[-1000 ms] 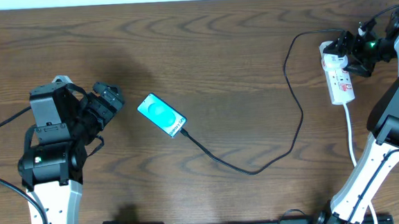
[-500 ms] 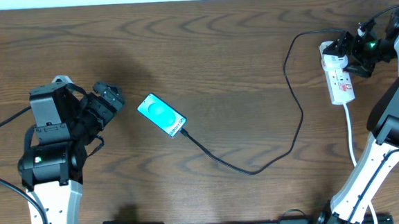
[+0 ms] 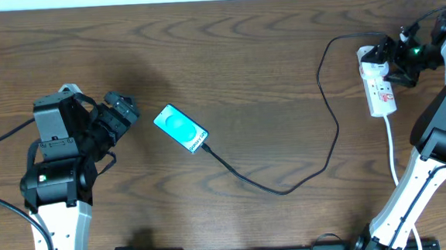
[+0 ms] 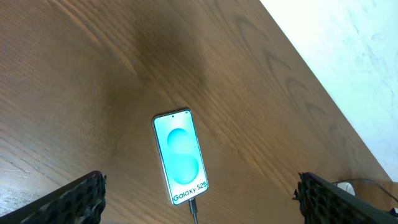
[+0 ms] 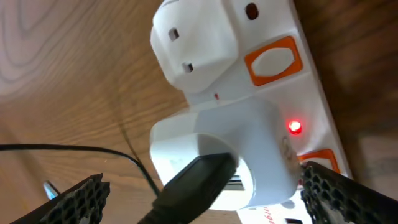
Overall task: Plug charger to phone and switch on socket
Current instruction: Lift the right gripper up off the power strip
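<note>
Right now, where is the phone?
In the overhead view the phone lies left of centre, just right of the left gripper, with the charger reaching its lower end.

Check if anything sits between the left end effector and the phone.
Nothing visible does. Only bare table lies between the open left end effector and the phone. The cable meets the phone's far end and trails away from that end effector.

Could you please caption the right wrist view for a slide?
Open right gripper over white power strip, red lamp lit, white adapter feeding thin black cable.
</note>
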